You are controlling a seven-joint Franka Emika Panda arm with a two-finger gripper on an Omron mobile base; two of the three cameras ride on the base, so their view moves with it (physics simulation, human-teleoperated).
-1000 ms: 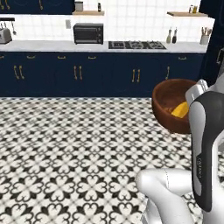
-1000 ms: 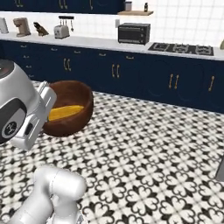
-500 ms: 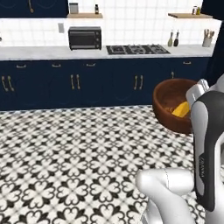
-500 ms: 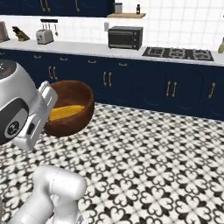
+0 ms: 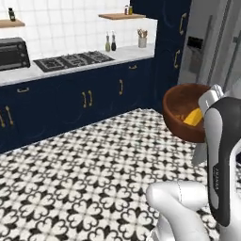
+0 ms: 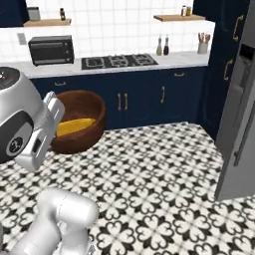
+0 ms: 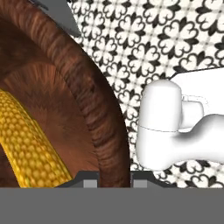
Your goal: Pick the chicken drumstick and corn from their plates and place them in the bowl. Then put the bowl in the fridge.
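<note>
My gripper (image 7: pixel 114 181) is shut on the thick rim of the dark reddish-brown wooden bowl (image 7: pixel 87 100), one fingertip inside the wall and one outside. It holds the bowl (image 5: pixel 181 110) in the air above the floor, close in front of the arm. The yellow corn (image 7: pixel 26 140) lies inside the bowl (image 6: pixel 82 124), and it also shows as the corn (image 5: pixel 193 117) and the corn (image 6: pixel 74 126) in the base views. The chicken drumstick is hidden and the plates are out of view. The grey fridge (image 5: pixel 212 47) with its dark dispenser panel stands just beyond the bowl; in the right base view the fridge (image 6: pixel 241 114) is at the right edge.
Navy cabinets with brass handles (image 5: pixel 84 101) run along the back under a white counter with a black stove top (image 6: pixel 118 61) and a black toaster oven (image 6: pixel 51 50). A tall navy cabinet (image 5: pixel 167 52) stands beside the fridge. Black-and-white patterned floor (image 6: pixel 159 169) lies between.
The whole picture has slid left in both base views, so the camera has turned right and the fridge has come into view. The bowl with the corn stays in my gripper.
</note>
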